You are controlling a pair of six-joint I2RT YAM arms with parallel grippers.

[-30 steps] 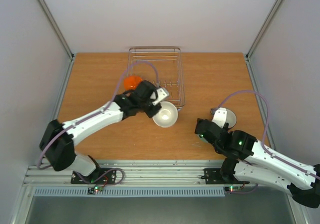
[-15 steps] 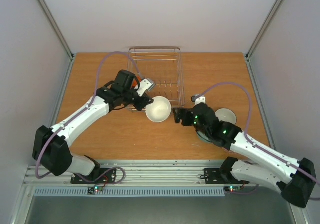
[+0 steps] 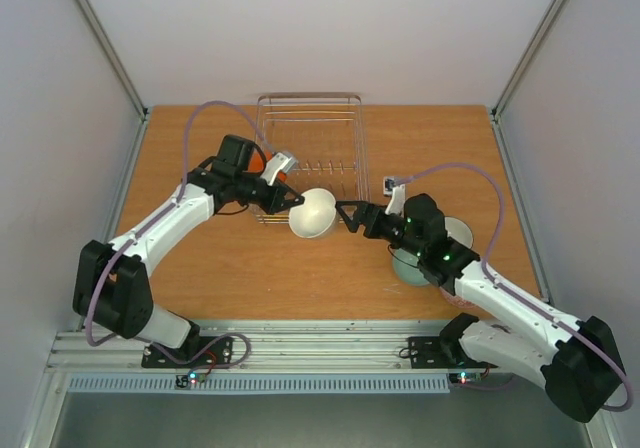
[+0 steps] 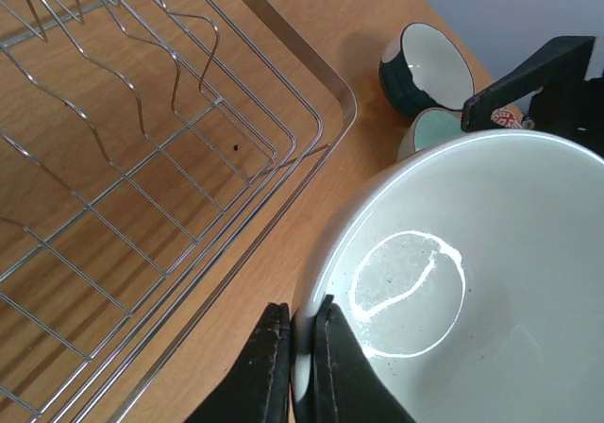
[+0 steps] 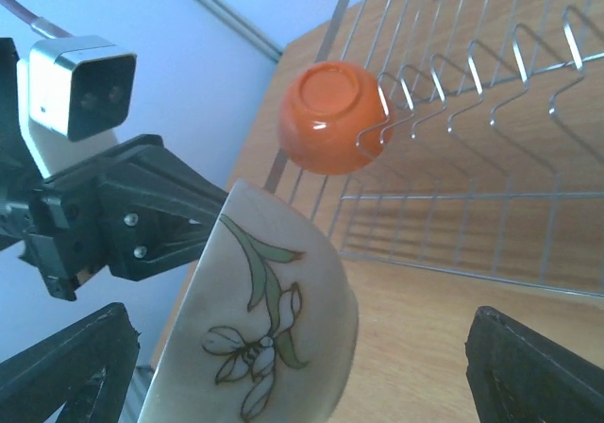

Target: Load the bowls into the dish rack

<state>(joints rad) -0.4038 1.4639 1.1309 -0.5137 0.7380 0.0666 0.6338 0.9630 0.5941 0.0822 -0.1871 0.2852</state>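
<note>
My left gripper (image 3: 292, 202) is shut on the rim of a white bowl (image 3: 314, 213) and holds it tilted above the table, just off the middle of the near edge of the wire dish rack (image 3: 310, 153). In the left wrist view the fingers (image 4: 330, 366) pinch the bowl's rim (image 4: 453, 281). My right gripper (image 3: 345, 216) is open, right beside the bowl's right side. In the right wrist view (image 5: 302, 376) its jaws stand wide apart, and the bowl's outside (image 5: 264, 338) with a flower drawing lies between them. An orange bowl (image 5: 330, 116) rests on its side in the rack (image 5: 491, 130).
Right of the rack, a bowl with a dark outside and white inside (image 4: 429, 64) and a mint-green bowl (image 4: 423, 132) sit on the table, partly under my right arm (image 3: 455, 233). A red-and-white patterned edge (image 4: 505, 116) peeks out beside them. Metal frame posts stand at the table corners.
My left arm drew back and raised the white bowl toward the rack's near edge. My right arm swung left from the bowls on the right until its open gripper reached the held bowl.
</note>
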